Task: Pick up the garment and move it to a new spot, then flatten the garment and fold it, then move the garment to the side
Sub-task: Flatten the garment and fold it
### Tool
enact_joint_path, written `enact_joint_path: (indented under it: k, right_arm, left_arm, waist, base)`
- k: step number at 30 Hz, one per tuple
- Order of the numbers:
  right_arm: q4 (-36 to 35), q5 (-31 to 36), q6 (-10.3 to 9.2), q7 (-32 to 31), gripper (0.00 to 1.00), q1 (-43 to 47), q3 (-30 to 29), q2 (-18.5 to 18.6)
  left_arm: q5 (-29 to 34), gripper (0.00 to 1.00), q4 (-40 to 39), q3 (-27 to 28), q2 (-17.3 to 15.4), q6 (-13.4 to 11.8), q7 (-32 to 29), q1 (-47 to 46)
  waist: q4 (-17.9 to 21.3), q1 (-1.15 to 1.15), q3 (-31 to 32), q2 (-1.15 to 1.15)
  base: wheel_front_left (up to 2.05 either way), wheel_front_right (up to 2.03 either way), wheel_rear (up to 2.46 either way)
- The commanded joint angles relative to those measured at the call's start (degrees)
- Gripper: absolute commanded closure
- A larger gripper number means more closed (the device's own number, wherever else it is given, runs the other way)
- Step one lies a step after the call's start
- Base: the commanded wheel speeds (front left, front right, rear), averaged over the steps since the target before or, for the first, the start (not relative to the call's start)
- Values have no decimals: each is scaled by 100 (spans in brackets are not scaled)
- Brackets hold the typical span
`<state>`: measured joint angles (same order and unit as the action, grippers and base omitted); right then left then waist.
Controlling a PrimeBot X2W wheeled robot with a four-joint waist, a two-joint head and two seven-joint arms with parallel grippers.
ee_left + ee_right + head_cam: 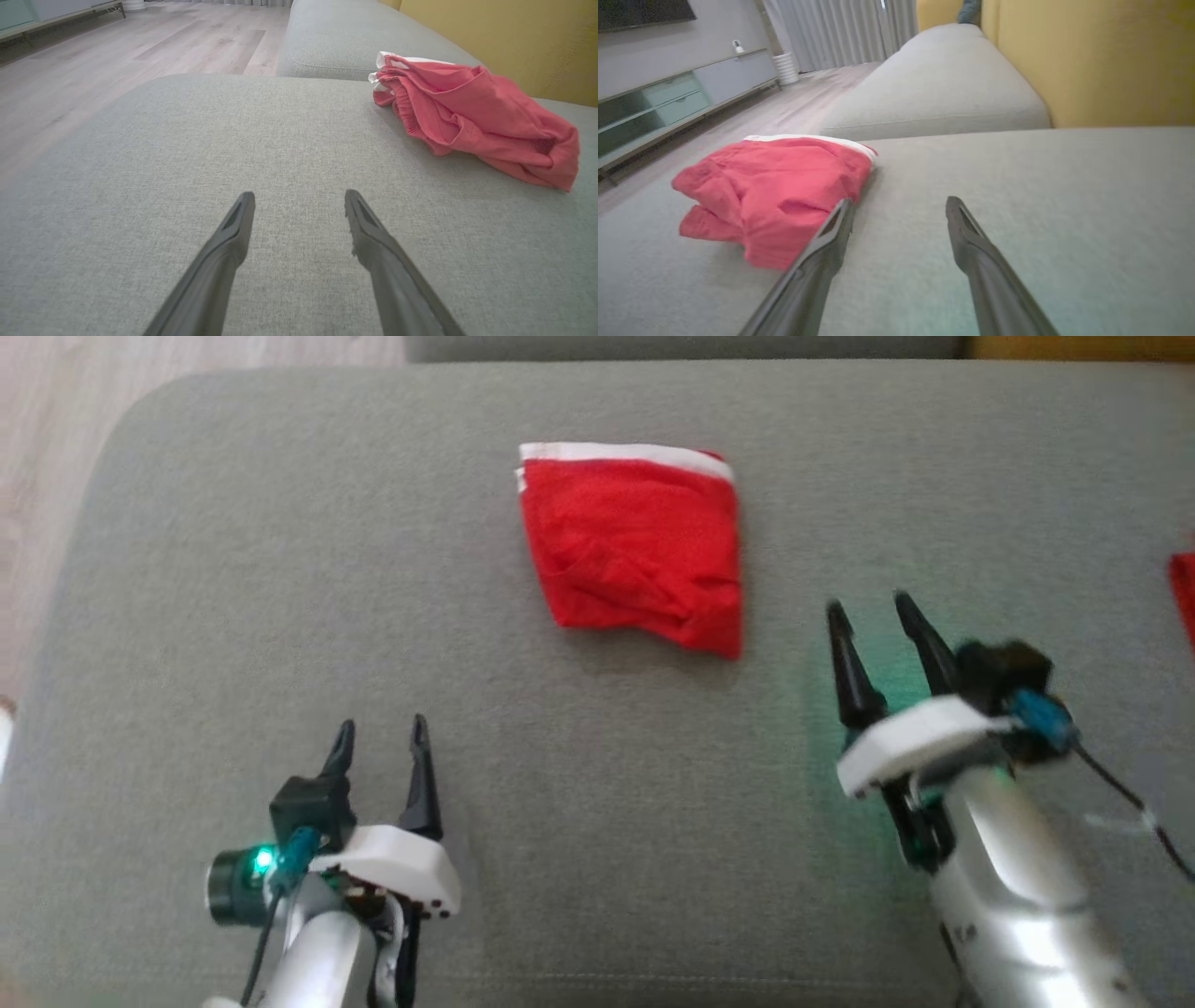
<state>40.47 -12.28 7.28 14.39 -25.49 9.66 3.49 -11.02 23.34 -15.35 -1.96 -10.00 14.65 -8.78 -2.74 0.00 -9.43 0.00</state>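
- Two grippers hover over a grey seat cushion [597,821], and neither holds anything.
- The left gripper [383,721] has its two dark fingers spread apart with bare fabric between them; its tips point away from the robot.
- The right gripper [868,602] is likewise spread wide and empty, and sits further forward than the left one, tilted slightly towards the left.
- The garment [635,546], a red piece with a white band along its far edge, lies folded into a rough, rumpled square on the cushion.
- From the left gripper, the garment is ahead and off to the right, well apart from the fingertips.
- From the right gripper, the garment is ahead and to the left, near but not touching; the head view shows a strip of grey cushion between its near right corner and the closest fingertip.
- In the right wrist view, the left finger crosses in front of the garment's near edge, with layered folds visible on that side.
- Beyond the left gripper, past the cushion's rounded edge, lies a pale wooden floor [140,46].
- Ahead and right of the left gripper, a yellow backrest [514,37] rises behind the garment.
- Right of the right gripper, at the edge of the head view, a sliver of another red item [1184,597] shows; what it is cannot be told.
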Motion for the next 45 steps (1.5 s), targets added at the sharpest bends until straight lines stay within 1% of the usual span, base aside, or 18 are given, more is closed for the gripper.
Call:
enact_joint_path:
  k: [1, 5, 10, 12, 16, 17, 19, 20, 26, 31, 34, 39, 44, 45]
  right_arm:
    - [-136, 74, 21, 61, 0, -377, 213, -61]
    - [81, -2, 21, 61, 0, -829, 691, -61]
    - [402, -227, 21, 46, 0, -1298, 1333, -61]
    - [555, -251, 21, 47, 0, -1479, 1400, -61]
    - [882, -200, 21, 52, 0, -1810, 1325, -61]
    - [969, -163, 21, 52, 10, -1885, 1301, -61]
    - [1141, -91, 21, 54, 80, -2026, 1298, -61]
    - [1238, -61, 21, 54, 100, -2095, 1282, -61]
    - [1837, 224, 21, 56, 100, -2444, 1111, -61]
    - [1983, 179, 21, 57, 100, -2412, 1240, -61]
    - [1921, -3, 21, 43, 100, -2285, 1719, -61]
    - [1505, -484, 21, -52, 100, -2101, 2756, -61]
    - [1247, -1026, 21, -395, 100, -1918, 3596, -61]
    - [1191, -1227, 21, -498, 100, -1878, 3847, -61]
  left_arm:
    - [-48, 0, -200, 108, -92, 27, 35, -232]
    - [-160, 0, -200, -176, -92, 19, 35, -304]
    - [-291, 0, -193, -377, -92, -52, 35, -342]
    - [-319, 0, -199, -409, -92, -71, 35, -357]
    - [-377, 0, -224, -458, -92, -100, 35, -393]
    - [-389, 0, -233, -476, -92, -106, 35, -405]
    - [-420, 0, -250, -507, -92, -118, 35, -428]
    - [-436, 0, -258, -527, -92, -121, 35, -443]
    - [-525, 0, -274, -670, -92, -136, 35, -530]
    - [-579, 0, -276, -678, -92, -151, 35, -568]
    - [-596, 0, -280, -667, -92, -158, 35, -586]
    - [-575, 0, -295, -642, -92, -157, 35, -632]
    - [-553, 0, -275, -599, -92, -162, 35, -641]
    - [-526, 0, -264, -570, -92, -152, 35, -635]
  waist:
    - [-184, 0, -124, 0]
    - [-506, 0, -245, 0]
    - [-806, 0, -335, 0]
    - [-890, 0, -363, 0]
    - [-1017, 0, -427, 0]
    - [-1044, 0, -448, 0]
    - [-1092, 0, -491, 0]
    - [-1118, 0, -517, 0]
    - [-1261, 0, -638, 0]
    - [-1306, 0, -689, 0]
    - [-1304, 0, -708, 0]
    - [-1230, 0, -742, 0]
    - [-1094, 0, -686, 0]
    - [-1027, 0, -649, 0]
  base:
    - [0, 0, 0]
    - [0, 0, 0]
    - [0, 0, 0]
    - [0, 0, 0]
    - [0, 0, 0]
    - [0, 0, 0]
    - [0, 0, 0]
    - [0, 0, 0]
    - [0, 0, 0]
    - [0, 0, 0]
    - [0, 0, 0]
    - [0, 0, 0]
    - [0, 0, 0]
    - [0, 0, 0]
